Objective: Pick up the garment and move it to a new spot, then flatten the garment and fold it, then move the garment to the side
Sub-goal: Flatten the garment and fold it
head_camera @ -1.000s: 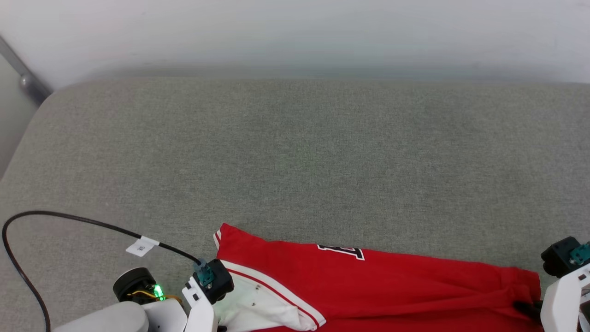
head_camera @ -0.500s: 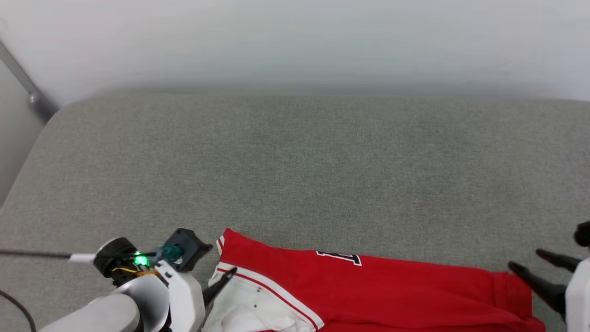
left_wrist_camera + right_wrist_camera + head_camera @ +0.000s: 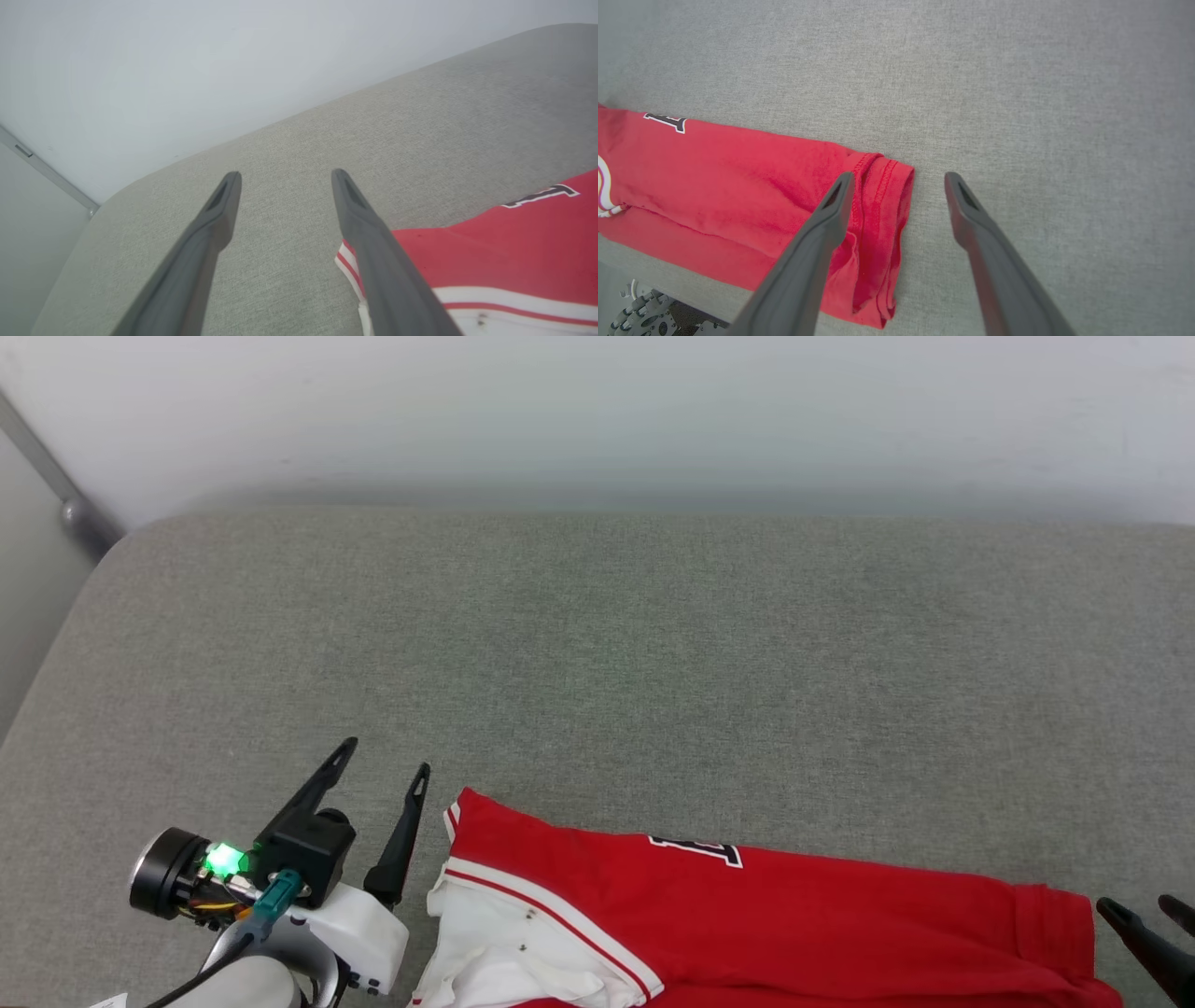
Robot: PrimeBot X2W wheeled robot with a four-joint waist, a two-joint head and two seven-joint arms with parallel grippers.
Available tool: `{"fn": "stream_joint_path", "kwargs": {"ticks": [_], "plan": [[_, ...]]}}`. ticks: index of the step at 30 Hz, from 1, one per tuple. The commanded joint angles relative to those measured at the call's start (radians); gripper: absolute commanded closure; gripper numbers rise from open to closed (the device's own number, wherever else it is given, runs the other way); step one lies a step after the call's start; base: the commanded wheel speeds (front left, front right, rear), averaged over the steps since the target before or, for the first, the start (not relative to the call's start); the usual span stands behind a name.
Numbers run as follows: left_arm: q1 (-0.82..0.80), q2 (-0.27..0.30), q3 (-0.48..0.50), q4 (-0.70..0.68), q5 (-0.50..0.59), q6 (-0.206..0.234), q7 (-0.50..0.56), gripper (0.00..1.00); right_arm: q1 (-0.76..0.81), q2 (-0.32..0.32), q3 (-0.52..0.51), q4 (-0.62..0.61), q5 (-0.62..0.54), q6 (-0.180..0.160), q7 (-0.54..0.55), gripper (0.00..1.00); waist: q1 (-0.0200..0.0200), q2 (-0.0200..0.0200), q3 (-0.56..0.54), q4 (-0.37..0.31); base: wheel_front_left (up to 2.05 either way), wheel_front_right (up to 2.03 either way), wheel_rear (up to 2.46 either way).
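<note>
Lying folded into a long red band along the near edge of the grey fabric surface [image 3: 597,663], the garment [image 3: 794,915] is resting free, with its white sleeve [image 3: 504,943] at the left end and its hem [image 3: 1055,919] at the right. Both hands, which were clamping those two ends a second ago, are now standing with fingers spread wide and holding nothing: the left hand [image 3: 387,756] is hovering just left of the sleeve end, and the right hand [image 3: 1134,901] is sitting beside the hem with one finger over the cloth. This release is suggesting that a fold or placement is finished, with the sideways move probably still outstanding.
</note>
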Motion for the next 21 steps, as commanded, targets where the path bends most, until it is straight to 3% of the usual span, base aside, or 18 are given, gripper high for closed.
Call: {"fn": "stream_joint_path", "kwargs": {"ticks": [1,4,7,16,21], "plan": [[0.028,-0.015,0.027,-0.001,0.014,0.028,-0.008,0.0,0.012,0.021,-0.011,0.012,0.003,-0.001,0.005,0.0,0.0,0.0,0.01,0.008,0.0,0.0,0.0],[0.074,-0.066,0.121,-0.024,0.045,0.073,-0.012,0.0,0.024,0.07,-0.016,0.042,0.01,-0.001,0.021,0.0,0.0,0.0,0.024,0.02,0.0,0.0,0.0],[0.138,-0.115,0.218,-0.036,0.108,0.087,-0.012,0.0,0.032,0.103,-0.006,0.073,0.002,-0.001,0.039,0.0,0.0,0.0,0.033,0.033,0.0,0.0,0.0],[0.298,-0.272,0.466,-0.039,0.285,0.027,-0.011,0.0,0.068,0.192,0.094,0.149,0.013,-0.001,0.098,0.0,0.0,0.0,0.047,0.054,0.0,0.0,0.0],[0.357,-0.336,0.563,-0.047,0.361,-0.004,-0.011,0.0,0.053,0.206,0.141,0.171,0.007,0.001,0.106,0.0,0.0,0.0,0.048,0.052,0.0,0.0,0.0]]}}
